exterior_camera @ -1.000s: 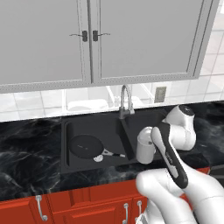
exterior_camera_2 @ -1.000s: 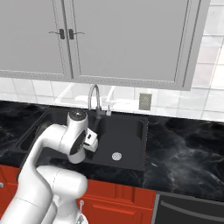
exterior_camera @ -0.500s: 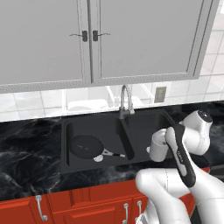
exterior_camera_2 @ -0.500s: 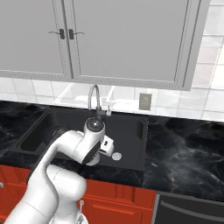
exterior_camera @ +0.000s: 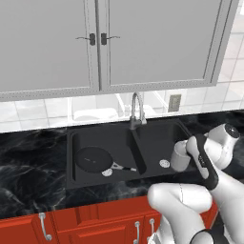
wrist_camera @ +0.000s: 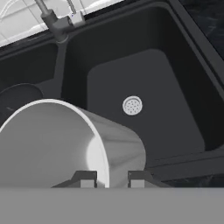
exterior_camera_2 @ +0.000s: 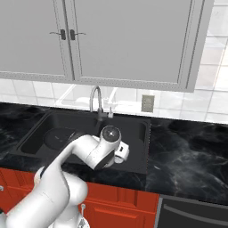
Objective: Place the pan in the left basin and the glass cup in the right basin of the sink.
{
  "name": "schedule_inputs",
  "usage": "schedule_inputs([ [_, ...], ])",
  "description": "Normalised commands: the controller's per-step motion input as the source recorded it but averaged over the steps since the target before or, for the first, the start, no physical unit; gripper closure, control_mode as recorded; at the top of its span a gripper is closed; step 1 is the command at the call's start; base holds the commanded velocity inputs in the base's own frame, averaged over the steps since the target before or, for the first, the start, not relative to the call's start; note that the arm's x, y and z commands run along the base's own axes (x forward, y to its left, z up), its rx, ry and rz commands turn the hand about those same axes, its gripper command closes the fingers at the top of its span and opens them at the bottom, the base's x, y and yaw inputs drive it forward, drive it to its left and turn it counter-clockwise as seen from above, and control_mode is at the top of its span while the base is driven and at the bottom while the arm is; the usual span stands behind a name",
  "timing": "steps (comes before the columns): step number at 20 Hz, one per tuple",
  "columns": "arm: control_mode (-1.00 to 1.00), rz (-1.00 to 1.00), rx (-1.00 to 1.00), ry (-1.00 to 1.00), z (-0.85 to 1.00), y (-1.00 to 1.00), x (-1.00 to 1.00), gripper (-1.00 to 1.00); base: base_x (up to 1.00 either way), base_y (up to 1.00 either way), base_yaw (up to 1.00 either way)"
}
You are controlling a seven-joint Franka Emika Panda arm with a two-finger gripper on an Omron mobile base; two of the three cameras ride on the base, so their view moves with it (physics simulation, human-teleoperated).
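Note:
The black pan lies flat in the left basin of the sink, its thin handle pointing toward the divider; the hand view catches its edge. My gripper is shut on the wall of the glass cup, with the rim running between the fingertips. The cup hangs tilted over the front right part of the right basin, near the silver drain. From the right, the cup peeks out beside the hand over the right basin.
A curved chrome faucet rises behind the divider. Grey cupboards hang above the sink. Black marble counter stretches to the right, with a wall outlet behind it. Red cabinet fronts run below.
The arm has swung right with the cup, from above the divider to over the right basin's front right part. The pan has stayed put.

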Motion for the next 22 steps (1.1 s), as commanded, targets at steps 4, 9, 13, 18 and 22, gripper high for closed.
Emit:
schedule_inputs([
  [4,-1.0,-0.02,0.0,0.0,0.0,-0.27,0.44,1.0,0.0,0.0,0.0],
  [9,-1.0,-0.04,0.0,0.0,0.0,-0.25,0.57,1.0,0.0,0.0,0.0],
  [13,-1.0,-0.04,0.01,0.0,-0.03,-0.28,0.54,1.0,0.0,0.0,0.0],
  [18,-1.0,-0.04,0.07,0.0,-0.08,-0.22,0.35,1.0,0.0,0.0,0.0],
  [22,-1.0,-0.01,0.1,0.0,-0.12,-0.09,0.11,1.0,0.0,0.0,0.0],
])
